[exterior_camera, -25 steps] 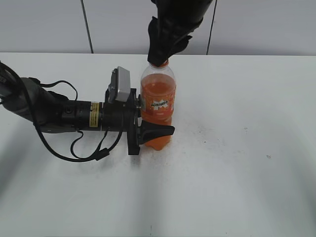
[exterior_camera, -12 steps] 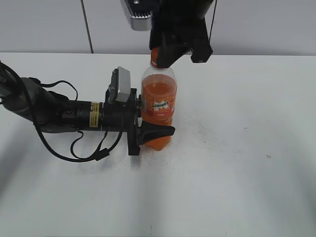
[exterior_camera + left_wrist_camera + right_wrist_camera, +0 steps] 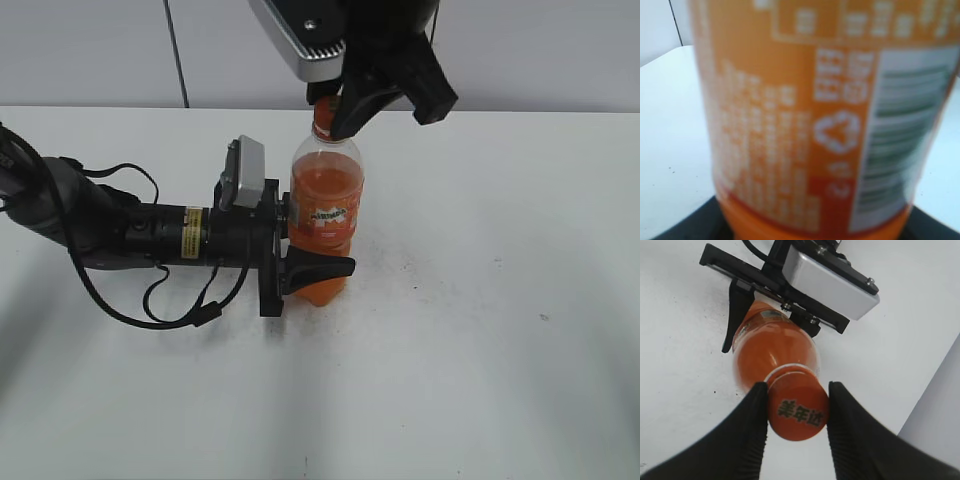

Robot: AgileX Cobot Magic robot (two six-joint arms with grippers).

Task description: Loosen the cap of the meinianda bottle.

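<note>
The meinianda bottle (image 3: 325, 215) stands upright on the white table, full of orange drink. My left gripper (image 3: 318, 262) lies level along the table and is shut on the bottle's lower body; one black finger (image 3: 322, 268) wraps its front. In the left wrist view the bottle's label (image 3: 810, 125) fills the frame. My right gripper (image 3: 328, 112) comes down from above and is shut on the orange cap (image 3: 322, 114). In the right wrist view both black fingers (image 3: 752, 425) press the sides of the cap (image 3: 797, 412), above the bottle's shoulder (image 3: 772, 352).
The white table (image 3: 480, 330) spreads to the right and front of the bottle. The left arm and its cables (image 3: 120, 240) lie across the table's left side. A grey panelled wall (image 3: 100, 50) rises behind the table.
My right gripper has turned about the cap, and its wrist camera has swung round into view. The bottle's top has shifted slightly to the right. The left arm has stayed put.
</note>
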